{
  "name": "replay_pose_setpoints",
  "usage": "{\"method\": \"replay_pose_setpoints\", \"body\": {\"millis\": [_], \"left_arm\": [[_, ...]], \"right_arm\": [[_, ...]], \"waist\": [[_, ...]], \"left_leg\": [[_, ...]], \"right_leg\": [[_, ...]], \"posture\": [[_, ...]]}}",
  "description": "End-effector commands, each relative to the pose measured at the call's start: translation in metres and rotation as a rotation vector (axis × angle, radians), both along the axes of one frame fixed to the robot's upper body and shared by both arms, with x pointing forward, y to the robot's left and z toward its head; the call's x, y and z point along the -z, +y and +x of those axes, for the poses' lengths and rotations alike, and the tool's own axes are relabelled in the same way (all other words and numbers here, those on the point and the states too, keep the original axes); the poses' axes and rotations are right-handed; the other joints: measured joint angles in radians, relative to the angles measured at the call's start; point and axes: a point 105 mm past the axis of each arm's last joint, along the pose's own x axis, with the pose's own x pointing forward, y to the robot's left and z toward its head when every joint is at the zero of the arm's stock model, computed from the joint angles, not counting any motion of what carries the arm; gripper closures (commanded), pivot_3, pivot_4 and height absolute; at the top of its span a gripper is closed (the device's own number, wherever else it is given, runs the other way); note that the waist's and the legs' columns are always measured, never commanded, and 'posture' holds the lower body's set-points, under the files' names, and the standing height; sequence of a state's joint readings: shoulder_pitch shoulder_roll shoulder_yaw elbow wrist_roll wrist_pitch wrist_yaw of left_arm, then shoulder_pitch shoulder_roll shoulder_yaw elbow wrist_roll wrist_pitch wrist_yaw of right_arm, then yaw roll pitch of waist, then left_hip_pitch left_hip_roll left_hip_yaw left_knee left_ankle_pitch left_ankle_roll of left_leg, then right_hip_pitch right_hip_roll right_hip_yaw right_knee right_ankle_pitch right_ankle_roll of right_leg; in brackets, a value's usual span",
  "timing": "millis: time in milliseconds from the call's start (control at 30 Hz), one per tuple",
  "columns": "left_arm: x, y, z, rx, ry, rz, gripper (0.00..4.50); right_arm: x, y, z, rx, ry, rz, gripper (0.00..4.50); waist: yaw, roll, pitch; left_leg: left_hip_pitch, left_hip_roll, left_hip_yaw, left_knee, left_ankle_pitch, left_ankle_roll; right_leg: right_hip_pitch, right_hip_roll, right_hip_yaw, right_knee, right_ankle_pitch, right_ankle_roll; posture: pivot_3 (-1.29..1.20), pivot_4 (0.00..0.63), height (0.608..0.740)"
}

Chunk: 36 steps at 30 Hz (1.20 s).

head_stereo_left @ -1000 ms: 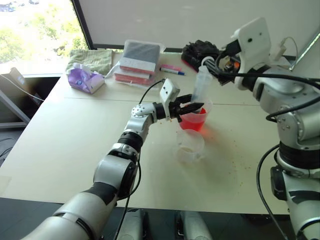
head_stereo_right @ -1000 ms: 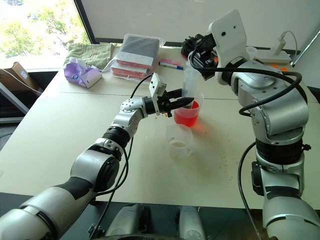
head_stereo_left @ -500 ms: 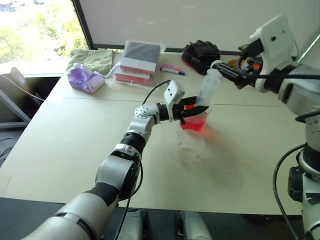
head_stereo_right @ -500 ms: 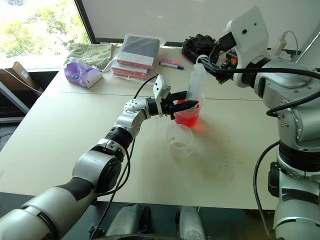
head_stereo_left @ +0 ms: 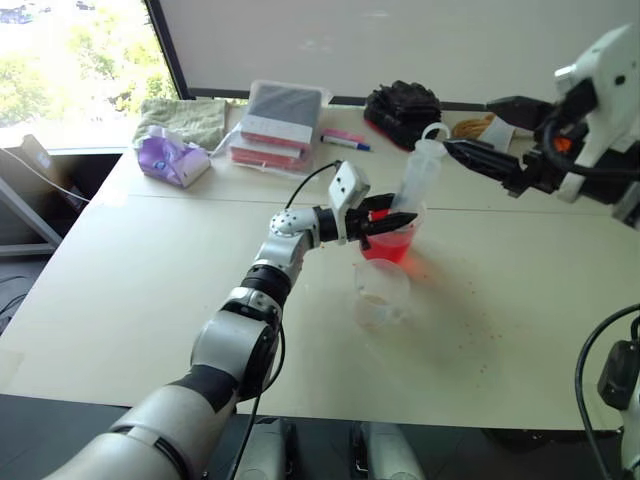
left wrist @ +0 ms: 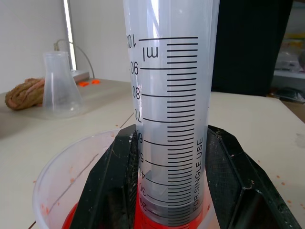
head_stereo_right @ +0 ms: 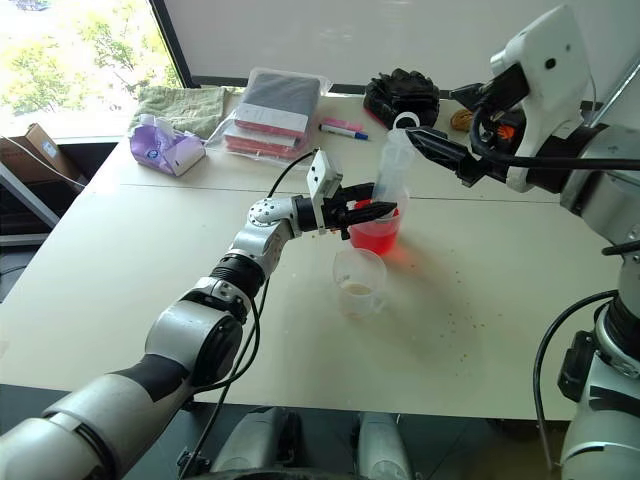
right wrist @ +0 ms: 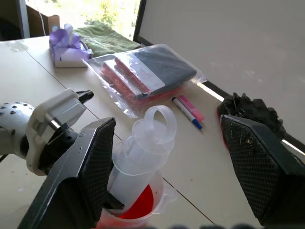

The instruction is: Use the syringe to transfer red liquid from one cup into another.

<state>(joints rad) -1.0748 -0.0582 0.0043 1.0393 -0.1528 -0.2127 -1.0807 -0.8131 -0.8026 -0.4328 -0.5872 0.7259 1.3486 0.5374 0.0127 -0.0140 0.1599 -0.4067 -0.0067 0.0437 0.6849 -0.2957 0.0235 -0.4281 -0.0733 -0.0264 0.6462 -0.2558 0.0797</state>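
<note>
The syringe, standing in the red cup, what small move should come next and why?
Probably bring the open right gripper back to the plunger ring and pull it up. The left gripper clamps the syringe with its tip in the red liquid, while the smaller cup looks nearly empty.

The syringe (left wrist: 167, 119) is clear plastic with black scale lines, black numbers and black letters along its side. The red liquid (head_stereo_left: 388, 243) is bright red inside the wider clear cup (head_stereo_right: 376, 228). The smaller cup (head_stereo_left: 381, 290) is clear and almost colourless. The gripper fingers (right wrist: 81, 176) are black with a fine mesh pattern. The table (head_stereo_left: 130, 290) is pale cream. Near its far edge, the marker pen (right wrist: 188, 110) is white with blue ends, beside a pink pen. The towel (head_stereo_left: 185, 118) is green, the tissue pack (head_stereo_left: 168, 158) purple and white.
</note>
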Motion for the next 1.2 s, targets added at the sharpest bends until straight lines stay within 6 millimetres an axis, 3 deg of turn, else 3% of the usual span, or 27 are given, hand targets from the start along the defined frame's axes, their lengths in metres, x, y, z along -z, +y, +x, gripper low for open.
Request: {"method": "replay_pose_setpoints", "body": {"millis": [33, 433, 633, 933, 1200], "left_arm": [[-0.003, -0.002, 0.001, -0.003, -0.001, 0.008, 3.05], [-0.038, 0.009, 0.019, -0.106, -0.077, -0.072, 3.05], [-0.058, 0.009, 0.018, -0.096, -0.101, -0.147, 3.05], [-0.086, 0.006, -0.006, 0.018, -0.174, -0.228, 3.05], [-0.122, 0.033, -0.037, 0.137, -0.195, -0.245, 3.05]], "right_arm": [[-0.016, -0.004, -0.009, 0.007, -0.060, 0.077, 0.85], [-0.006, 0.005, -0.010, 0.010, -0.048, 0.090, 0.85], [-0.004, 0.007, -0.010, 0.010, -0.048, 0.090, 0.85], [-0.002, 0.007, -0.009, 0.019, -0.047, 0.088, 0.85], [-0.004, -0.008, -0.014, 0.038, -0.037, 0.107, 0.85]], "waist": [[0.000, 0.001, 0.000], [-0.001, 0.000, 0.000], [0.000, 0.000, 0.000], [-0.005, 0.001, 0.000], [-0.003, 0.001, 0.000]], "left_leg": [[0.000, 0.000, 0.000, 0.000, 0.000, 0.000], [-0.001, -0.001, 0.000, -0.001, 0.000, 0.000], [-0.001, -0.001, 0.000, -0.001, 0.000, 0.000], [-0.001, -0.001, 0.000, -0.001, 0.000, 0.000], [-0.001, -0.001, 0.000, -0.001, 0.000, 0.000]], "right_leg": [[0.000, 0.000, 0.000, 0.000, 0.000, 0.000], [-0.001, -0.002, -0.001, 0.000, 0.000, 0.000], [-0.001, -0.002, -0.001, -0.001, 0.000, 0.000], [-0.001, -0.002, -0.001, -0.001, 0.000, 0.000], [-0.001, -0.002, -0.001, -0.001, 0.000, 0.000]], "posture": [[0.00, 0.150, 0.740], [0.00, 0.150, 0.740], [0.00, 0.150, 0.740], [0.00, 0.150, 0.740], [0.00, 0.150, 0.740]]}}
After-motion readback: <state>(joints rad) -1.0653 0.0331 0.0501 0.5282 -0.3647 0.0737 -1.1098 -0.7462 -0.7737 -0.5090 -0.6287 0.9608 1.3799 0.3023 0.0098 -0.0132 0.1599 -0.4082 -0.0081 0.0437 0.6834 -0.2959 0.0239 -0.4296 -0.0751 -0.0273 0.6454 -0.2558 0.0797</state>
